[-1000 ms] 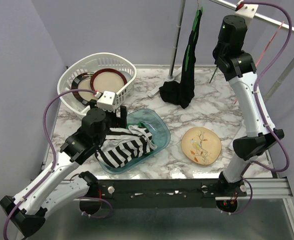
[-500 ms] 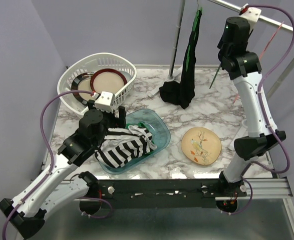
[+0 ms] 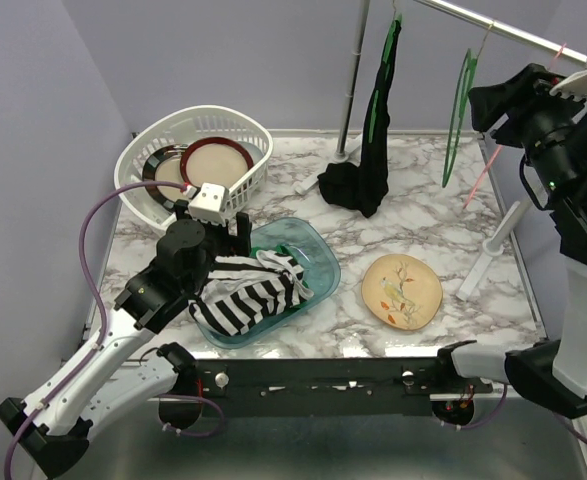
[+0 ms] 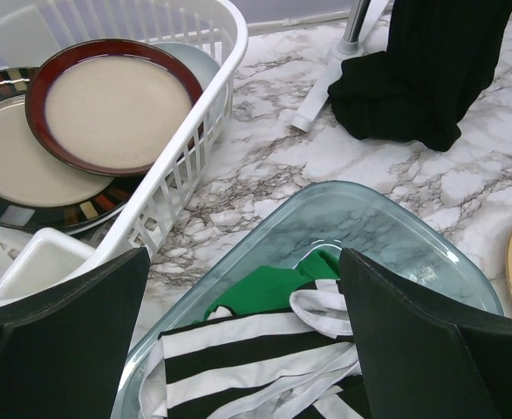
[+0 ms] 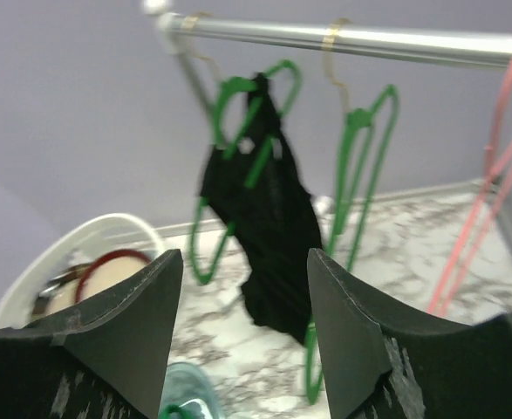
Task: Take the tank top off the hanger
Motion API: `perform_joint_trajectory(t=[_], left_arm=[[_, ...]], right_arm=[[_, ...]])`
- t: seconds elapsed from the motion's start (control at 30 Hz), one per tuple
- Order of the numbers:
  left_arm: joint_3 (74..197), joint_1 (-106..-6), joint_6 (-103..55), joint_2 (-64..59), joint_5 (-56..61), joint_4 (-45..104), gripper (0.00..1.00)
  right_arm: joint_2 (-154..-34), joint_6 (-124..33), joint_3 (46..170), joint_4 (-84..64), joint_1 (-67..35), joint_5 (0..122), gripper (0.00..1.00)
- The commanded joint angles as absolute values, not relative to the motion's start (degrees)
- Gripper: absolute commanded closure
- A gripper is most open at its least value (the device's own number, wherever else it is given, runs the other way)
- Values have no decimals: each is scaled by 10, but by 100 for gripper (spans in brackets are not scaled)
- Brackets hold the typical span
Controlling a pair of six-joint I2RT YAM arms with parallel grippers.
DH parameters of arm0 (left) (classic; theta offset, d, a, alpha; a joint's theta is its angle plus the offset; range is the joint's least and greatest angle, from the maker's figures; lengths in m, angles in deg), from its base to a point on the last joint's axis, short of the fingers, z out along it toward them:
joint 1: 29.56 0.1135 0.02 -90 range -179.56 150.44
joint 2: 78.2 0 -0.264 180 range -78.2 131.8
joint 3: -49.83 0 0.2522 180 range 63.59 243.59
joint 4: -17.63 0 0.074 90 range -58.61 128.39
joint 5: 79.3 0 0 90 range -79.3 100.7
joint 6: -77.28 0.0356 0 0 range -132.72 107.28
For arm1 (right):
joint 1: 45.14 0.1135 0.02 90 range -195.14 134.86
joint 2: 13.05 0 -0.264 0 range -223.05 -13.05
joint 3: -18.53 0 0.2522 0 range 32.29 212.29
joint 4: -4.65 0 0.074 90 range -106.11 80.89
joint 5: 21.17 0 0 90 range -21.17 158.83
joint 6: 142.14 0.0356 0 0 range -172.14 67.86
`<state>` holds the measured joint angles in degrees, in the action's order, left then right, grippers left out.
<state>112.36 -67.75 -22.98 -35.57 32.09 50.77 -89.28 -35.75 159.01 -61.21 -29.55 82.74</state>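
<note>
The black tank top (image 3: pixel 371 140) hangs on a green hanger (image 3: pixel 386 55) from the metal rail (image 3: pixel 473 20), its lower end bunched on the marble table (image 3: pixel 443 230). In the right wrist view the tank top (image 5: pixel 273 223) droops from one side of its hanger (image 5: pixel 238 92). My right gripper (image 3: pixel 481 104) is raised at the far right, apart from the garment, and is open (image 5: pixel 245 262) with nothing between its fingers. My left gripper (image 4: pixel 242 262) is open above a clear bin (image 3: pixel 313 250) holding a striped garment (image 3: pixel 248 295).
An empty green hanger (image 3: pixel 460 110) and a pink hanger (image 3: pixel 485 170) hang on the rail right of the tank top. A white basket (image 3: pixel 193 160) with plates stands at the back left. A floral plate (image 3: pixel 401 289) lies front right. The rack's post (image 3: pixel 353 80) stands behind.
My right gripper has opened and swung away from the rail to the right, leaving an empty green hanger on it. The left arm has not moved.
</note>
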Motion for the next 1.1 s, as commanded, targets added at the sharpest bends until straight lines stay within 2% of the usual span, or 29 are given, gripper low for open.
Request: perform_joint_trajectory(t=[0.0,0.17,0.4,0.6,0.7,0.83,1.07], left_arm=[[1127,-674,-227,-363,309,506,1],[1125,-674,-229,-366,308,505,1],[1125,-674,-229,-364,308,505,1],[1125,-674,-229,-364,312,507,1],[1125,-674,-227,-363,313,506,1],[1126,-674,-227,-360,314,507,1],[1125,-674,-227,-365,314,506,1]], right_arm=[[-908,-310,1550,-548,-283,672,35],[-982,-290,1597,-526,-263,725,42],[-1078,-296,1664,-469,-228,809,46],[-1108,-342,1576,-292,-212,962,50],[-1158,-356,1632,-277,-212,1007,51],[-1226,-366,1730,-316,-211,1009,52],[-1236,-361,1694,-266,-212,1002,53]])
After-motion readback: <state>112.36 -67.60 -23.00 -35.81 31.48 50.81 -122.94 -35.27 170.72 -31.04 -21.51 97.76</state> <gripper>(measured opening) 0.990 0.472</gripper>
